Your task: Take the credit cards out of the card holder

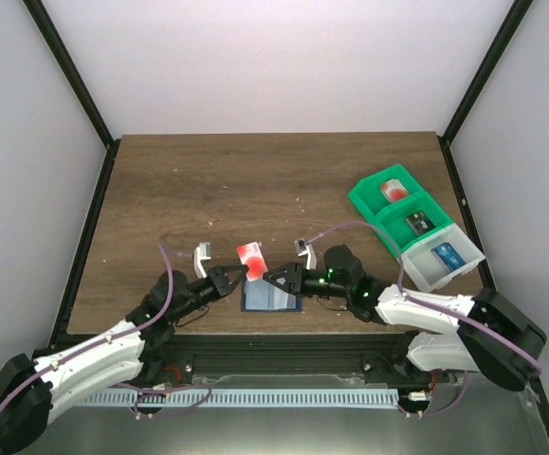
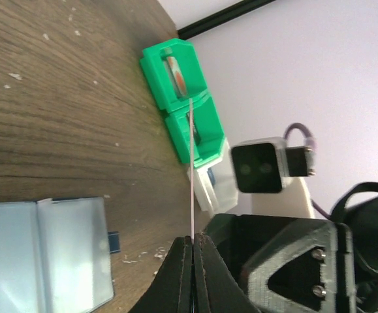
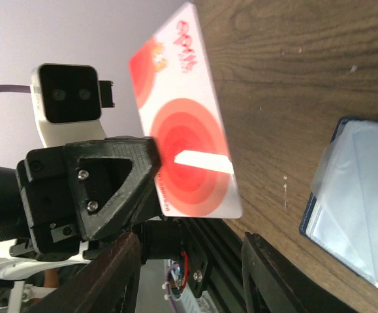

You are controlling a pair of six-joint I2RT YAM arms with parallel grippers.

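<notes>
A red-and-white credit card (image 1: 250, 254) is held roughly flat above the table with my left gripper (image 1: 232, 278) shut on its left edge. In the left wrist view the card (image 2: 192, 163) shows edge-on as a thin line rising from the pressed-together jaws of my left gripper (image 2: 192, 240). In the right wrist view the card (image 3: 185, 124) faces the camera, just beyond my right gripper (image 3: 195, 280), whose fingers (image 3: 117, 274) stand apart with nothing between them. The navy card holder (image 1: 271, 296) lies open and flat on the table below both grippers (image 1: 276, 278), its pale inner panels (image 2: 45, 254) up.
A green bin (image 1: 394, 201) and a white bin (image 1: 442, 258) sit at the right, each compartment holding a card. The table's near edge and black frame rail (image 1: 255, 332) lie just in front of the card holder (image 3: 358, 208).
</notes>
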